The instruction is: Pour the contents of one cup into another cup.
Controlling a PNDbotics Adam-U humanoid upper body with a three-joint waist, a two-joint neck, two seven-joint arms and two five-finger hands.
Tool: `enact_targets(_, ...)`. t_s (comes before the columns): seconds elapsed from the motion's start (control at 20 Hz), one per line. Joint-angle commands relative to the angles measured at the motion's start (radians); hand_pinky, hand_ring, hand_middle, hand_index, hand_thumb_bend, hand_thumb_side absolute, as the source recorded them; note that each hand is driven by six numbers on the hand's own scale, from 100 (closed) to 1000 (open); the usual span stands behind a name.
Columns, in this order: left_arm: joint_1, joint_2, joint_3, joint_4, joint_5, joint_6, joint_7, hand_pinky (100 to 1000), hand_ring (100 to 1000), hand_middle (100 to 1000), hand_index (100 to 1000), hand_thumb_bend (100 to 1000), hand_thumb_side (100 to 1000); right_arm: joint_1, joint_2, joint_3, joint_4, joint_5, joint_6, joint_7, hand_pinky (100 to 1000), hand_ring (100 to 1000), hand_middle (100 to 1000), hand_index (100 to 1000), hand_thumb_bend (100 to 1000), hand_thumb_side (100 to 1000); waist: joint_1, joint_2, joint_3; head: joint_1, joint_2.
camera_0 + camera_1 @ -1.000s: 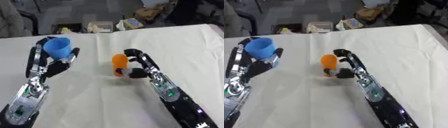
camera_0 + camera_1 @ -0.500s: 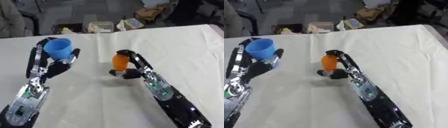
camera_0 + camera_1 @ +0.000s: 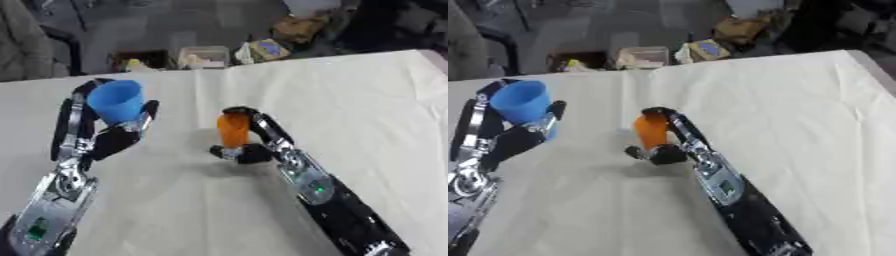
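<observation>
**Both cups in hand, positioned ahead of the pour**

We work over the table [image 3: 367,110], covered with a pale cloth that gives both arms open room in front of us; clutter beyond its far edge plays no part.

Our left hand [image 3: 109,135] has its fingers and thumb curled round the blue cup [image 3: 115,101], holding it upright with the mouth facing up, well to the left. We judge this cup to be the receiver, kept level and steady so it can accept the contents.

Our right hand [image 3: 249,145] is closed round the orange cup [image 3: 233,129], fingers over its top and thumb near its base, at the table's centre. The orange cup stands roughly upright, apart from the blue one. We judge it must close that gap before tilting.
</observation>
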Motion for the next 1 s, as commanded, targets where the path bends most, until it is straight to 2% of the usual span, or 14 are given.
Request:
enact_targets(0.05, -0.019, 0.004, 0.002, -0.022, 0.0, 0.002, 0.0, 311, 360, 284, 532, 469, 100, -0.008, 0.005, 0.006, 0.012, 0.009, -0.002, 0.005, 669, 734, 650, 808, 558, 187, -0.002, -0.014, 0.003, -0.002, -0.012)
enact_targets(0.1, -0.019, 0.005, 0.002, -0.022, 0.0, 0.002, 0.0, 311, 360, 284, 532, 469, 100, -0.007, 0.005, 0.005, 0.012, 0.01, -0.001, 0.005, 653, 710, 629, 805, 551, 184, -0.003, -0.014, 0.002, -0.002, -0.012)
enact_targets(0.15, -0.019, 0.005, 0.001, -0.022, 0.0, 0.003, 0.001, 311, 360, 284, 532, 467, 100, -0.006, 0.004, 0.005, 0.012, 0.01, 0.001, 0.004, 581, 629, 560, 788, 520, 174, -0.003, -0.014, 0.002, -0.002, -0.012)
enact_targets(0.25, -0.018, 0.006, 0.001, -0.021, 0.0, 0.003, 0.001, 311, 360, 284, 532, 467, 100, -0.004, 0.004, 0.004, 0.011, 0.012, 0.006, 0.002, 515, 564, 495, 776, 495, 164, -0.005, -0.014, 0.001, -0.001, -0.013)
enact_targets(0.3, -0.018, 0.006, 0.0, -0.021, -0.001, 0.003, 0.001, 311, 360, 284, 532, 467, 100, -0.003, 0.004, 0.004, 0.01, 0.012, 0.008, 0.0, 508, 557, 489, 774, 492, 162, -0.005, -0.015, 0.0, -0.001, -0.013)
enact_targets(0.35, -0.017, 0.007, 0.0, -0.021, -0.001, 0.003, 0.001, 310, 360, 284, 532, 465, 100, -0.002, 0.004, 0.003, 0.008, 0.01, 0.009, -0.003, 468, 492, 433, 762, 467, 142, -0.006, -0.015, -0.001, 0.0, -0.014)
enact_targets(0.45, -0.017, 0.007, 0.0, -0.021, -0.001, 0.003, 0.002, 311, 360, 284, 532, 465, 100, 0.0, 0.004, 0.002, 0.002, 0.005, 0.011, -0.012, 440, 432, 373, 747, 413, 129, -0.007, -0.016, -0.002, 0.0, -0.015)
enact_targets(0.55, -0.018, 0.008, 0.0, -0.022, -0.002, 0.004, 0.003, 311, 360, 284, 532, 464, 100, 0.001, 0.004, 0.0, -0.006, -0.002, 0.013, -0.024, 431, 402, 341, 736, 408, 100, -0.007, -0.017, -0.003, 0.001, -0.016)
enact_targets(0.75, -0.018, 0.012, 0.0, -0.026, -0.002, 0.006, 0.004, 311, 359, 284, 533, 463, 100, 0.003, 0.0, -0.006, -0.035, -0.023, 0.014, -0.063, 419, 329, 278, 710, 373, 100, -0.008, -0.019, -0.004, 0.002, -0.017)
enact_targets(1.0, -0.012, 0.019, -0.001, -0.037, -0.003, 0.011, 0.002, 310, 359, 285, 534, 463, 100, 0.005, -0.015, -0.009, -0.09, -0.036, 0.021, -0.109, 411, 298, 265, 703, 325, 100, -0.011, -0.022, -0.006, 0.004, -0.019)
